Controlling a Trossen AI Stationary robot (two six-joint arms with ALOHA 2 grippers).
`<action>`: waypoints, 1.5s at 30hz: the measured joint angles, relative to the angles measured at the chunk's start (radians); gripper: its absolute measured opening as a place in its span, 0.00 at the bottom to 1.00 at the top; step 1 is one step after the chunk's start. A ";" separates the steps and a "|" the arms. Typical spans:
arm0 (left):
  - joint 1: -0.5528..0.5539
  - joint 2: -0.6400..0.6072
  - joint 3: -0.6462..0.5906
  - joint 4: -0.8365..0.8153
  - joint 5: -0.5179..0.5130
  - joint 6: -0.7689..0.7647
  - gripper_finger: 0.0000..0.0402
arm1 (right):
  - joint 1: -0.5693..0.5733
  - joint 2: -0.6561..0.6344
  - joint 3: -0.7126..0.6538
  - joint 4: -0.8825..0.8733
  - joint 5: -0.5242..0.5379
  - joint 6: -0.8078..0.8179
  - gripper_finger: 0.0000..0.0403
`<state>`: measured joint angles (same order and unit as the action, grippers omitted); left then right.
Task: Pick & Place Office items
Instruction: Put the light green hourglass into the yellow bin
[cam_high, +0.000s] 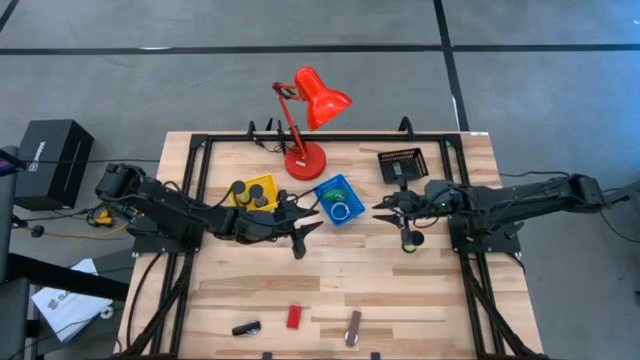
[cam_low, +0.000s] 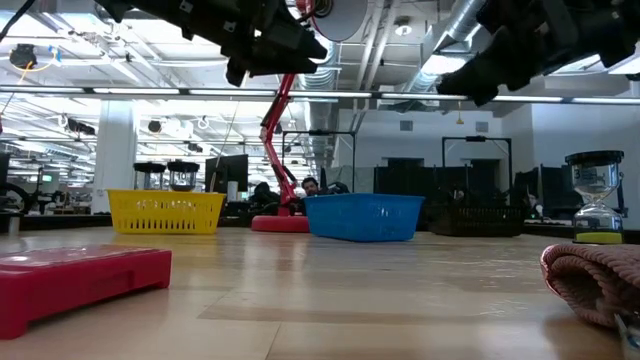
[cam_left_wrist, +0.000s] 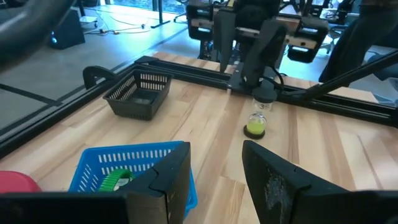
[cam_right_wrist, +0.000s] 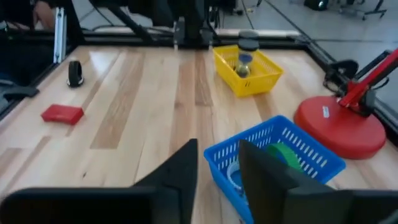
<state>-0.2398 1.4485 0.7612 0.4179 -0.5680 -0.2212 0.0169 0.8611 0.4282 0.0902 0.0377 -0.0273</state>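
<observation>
A: How far along is the sorting?

B: Partway, I'd judge. The blue tray (cam_high: 336, 200) holds a green piece (cam_right_wrist: 281, 155) and a silvery ring (cam_high: 340, 211), and the yellow tray (cam_high: 256, 191) has two dark-capped sand timers in it. The black tray (cam_high: 400, 163) looks empty or nearly so in the left wrist view.

A: What is left on the bench (cam_high: 330, 280)?

B: Near the front edge lie a small black piece (cam_high: 246, 328), a red block (cam_high: 293, 317) and a brown-silver bar (cam_high: 353, 327), all well apart from the trays. A little sand timer with green sand (cam_left_wrist: 257, 118) stands on the bench beside the right arm, outside any tray.

A: And the hands?

B: The left hand (cam_high: 301, 226) hovers just beside the blue tray, on the yellow tray's side; its fingers (cam_left_wrist: 277, 183) stand partly apart with nothing between them. The right hand (cam_high: 385, 209) hangs just beside the blue tray's other side, its fingers (cam_right_wrist: 267, 171) parted with a clear gap and holding nothing.

A: So the next pick?

B: Probably the sand timer beside the right arm; neither hand is close to the front-edge pieces.
</observation>
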 joint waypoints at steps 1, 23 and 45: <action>0.000 0.000 0.000 0.001 0.000 0.003 0.35 | 0.000 0.008 0.000 0.000 0.000 -0.002 0.30; 0.000 0.000 0.000 0.002 0.000 0.005 0.35 | 0.211 0.123 0.232 -0.779 -0.015 0.316 0.61; 0.000 0.000 0.000 0.007 0.000 0.005 0.35 | 0.248 0.345 0.340 -1.101 -0.011 0.278 0.60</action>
<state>-0.2398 1.4484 0.7612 0.4247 -0.5681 -0.2162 0.2646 1.2060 0.7681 -1.0110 0.0269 0.2512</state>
